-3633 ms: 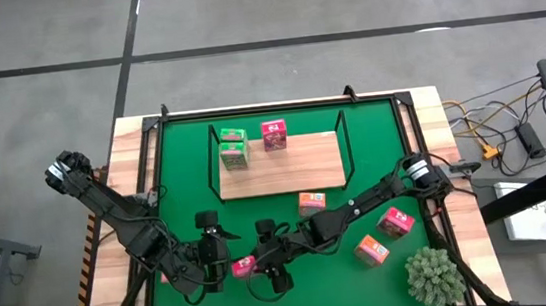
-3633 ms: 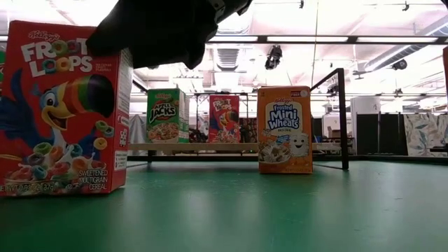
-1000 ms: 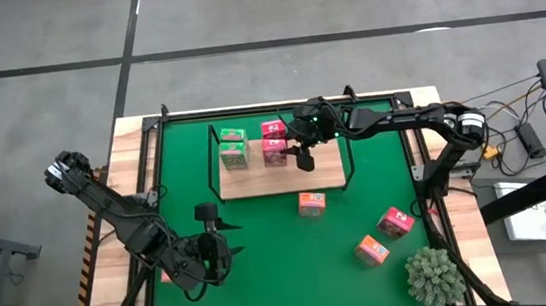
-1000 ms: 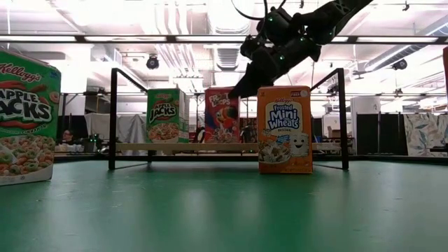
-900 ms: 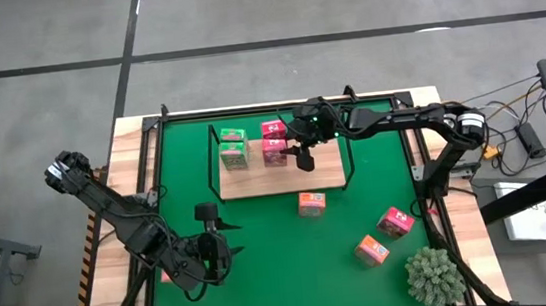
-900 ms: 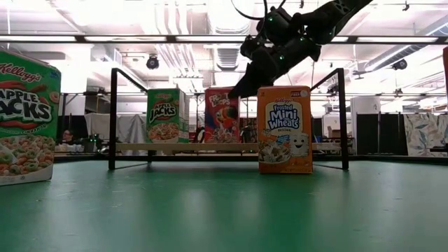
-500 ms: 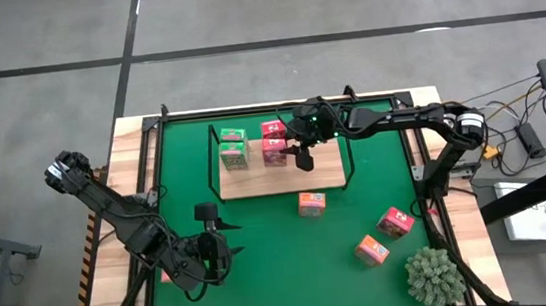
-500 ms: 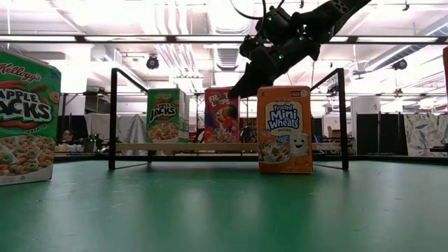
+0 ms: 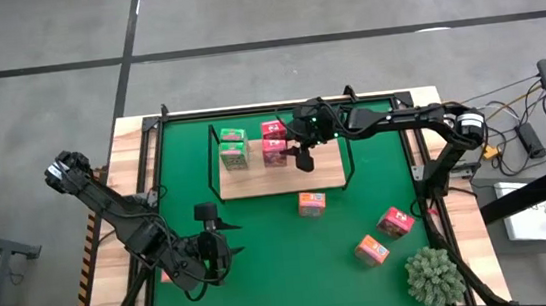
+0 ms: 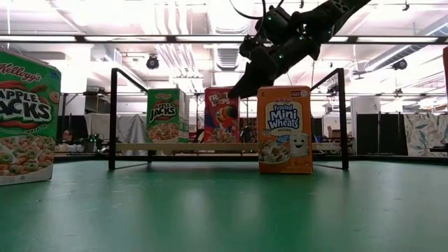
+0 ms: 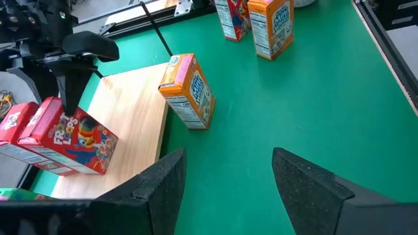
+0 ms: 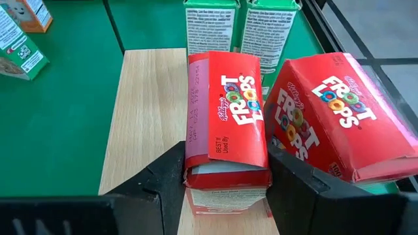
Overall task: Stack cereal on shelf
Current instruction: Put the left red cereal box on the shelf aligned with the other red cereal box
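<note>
Beside the shelf, an orange cereal box stands alone.

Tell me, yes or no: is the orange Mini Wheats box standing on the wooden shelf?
No. In the high view the orange Mini Wheats box stands on the green mat, just off the shelf.

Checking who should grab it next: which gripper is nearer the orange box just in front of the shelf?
Right. The right gripper hovers over the shelf just behind the orange box; the left gripper waits farther off.
</note>
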You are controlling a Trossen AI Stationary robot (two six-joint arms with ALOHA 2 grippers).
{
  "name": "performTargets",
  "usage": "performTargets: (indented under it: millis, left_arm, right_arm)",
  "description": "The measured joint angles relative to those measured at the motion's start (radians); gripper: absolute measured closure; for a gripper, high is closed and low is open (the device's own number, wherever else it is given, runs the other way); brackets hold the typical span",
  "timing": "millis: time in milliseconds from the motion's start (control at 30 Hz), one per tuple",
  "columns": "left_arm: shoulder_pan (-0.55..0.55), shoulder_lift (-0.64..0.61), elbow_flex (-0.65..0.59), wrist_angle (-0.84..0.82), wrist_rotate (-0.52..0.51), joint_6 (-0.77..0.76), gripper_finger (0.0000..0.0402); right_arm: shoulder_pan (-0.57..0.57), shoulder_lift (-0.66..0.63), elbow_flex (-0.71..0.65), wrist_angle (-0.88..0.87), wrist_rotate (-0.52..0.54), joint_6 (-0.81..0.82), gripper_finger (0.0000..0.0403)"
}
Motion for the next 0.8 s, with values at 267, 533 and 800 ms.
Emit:
performTargets:
  millis: [267,533,800]
  left_arm:
    - [0.0,0.0,0.0,0.0,0.0,0.0,0.0192]
    - [0.0,0.0,0.0,0.0,0.0,-0.021,0.0192]
    - [0.0,0.022,-0.015,0.017,-0.047,-0.063,0.0192]
  right_arm:
    - [0.003,0.0,0.005,-0.028,0.0,0.033,0.0183]
    - [0.017,-0.018,0.052,-0.063,-0.001,0.065,0.0152]
    - [0.084,-0.061,0.13,-0.122,-0.001,0.075,0.0174]
